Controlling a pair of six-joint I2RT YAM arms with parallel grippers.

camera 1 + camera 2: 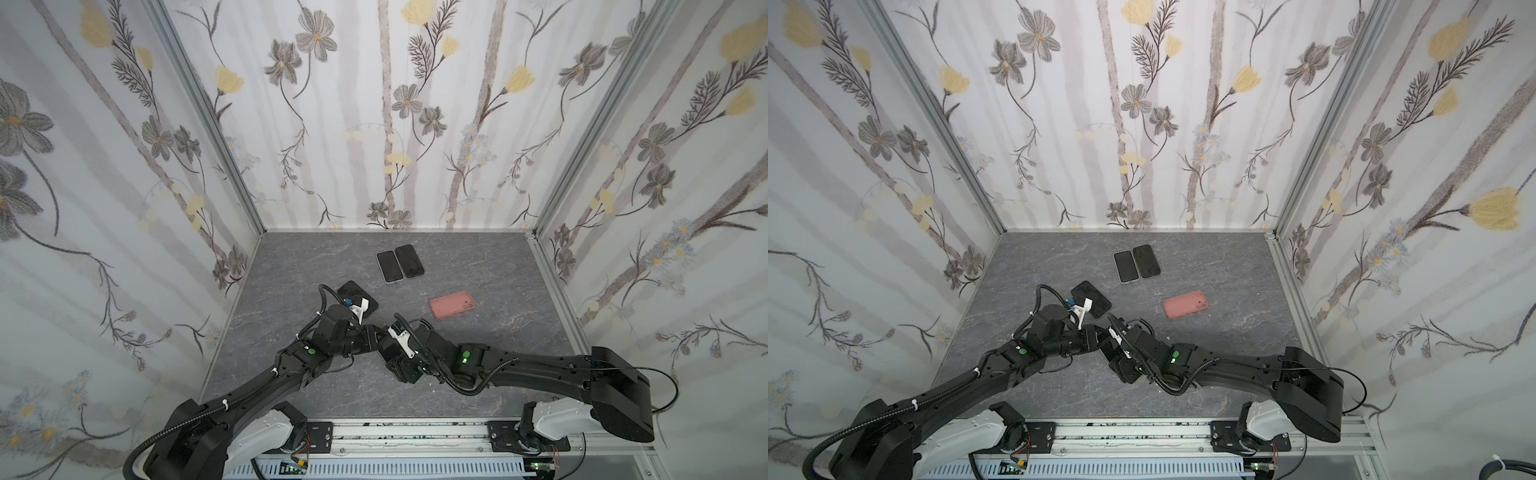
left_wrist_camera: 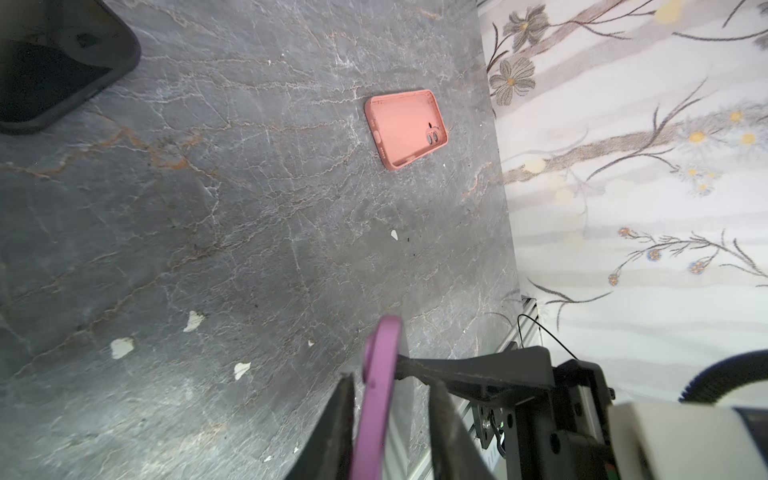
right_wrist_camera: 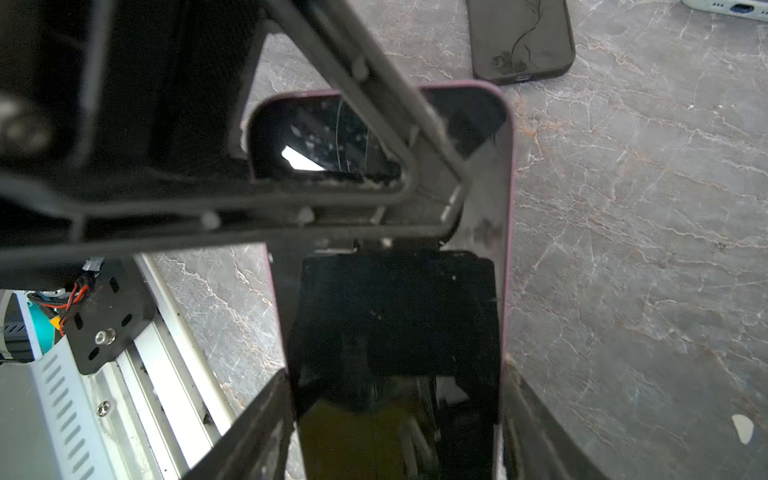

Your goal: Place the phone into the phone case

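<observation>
Right wrist view: right gripper (image 3: 395, 374) clamps phone (image 3: 395, 307) by long edges; left gripper (image 2: 392, 399) straddles it, grip unclear. Likely stiff, slick glass: hold edges.

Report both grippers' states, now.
Left gripper: jaws straddle the purple phone edge-on; whether it grips cannot be told.
Right gripper: closed on the purple phone, across its width.

Soft, even light falls from above in both top views. Shadows on the table (image 1: 478, 374) are faint, and the wall (image 1: 104, 187) bows at the frame edges. In the right wrist view, close black parts blur and the phone (image 3: 395, 332) screen carries a white glint. In the left wrist view the wall looks washed out.
</observation>
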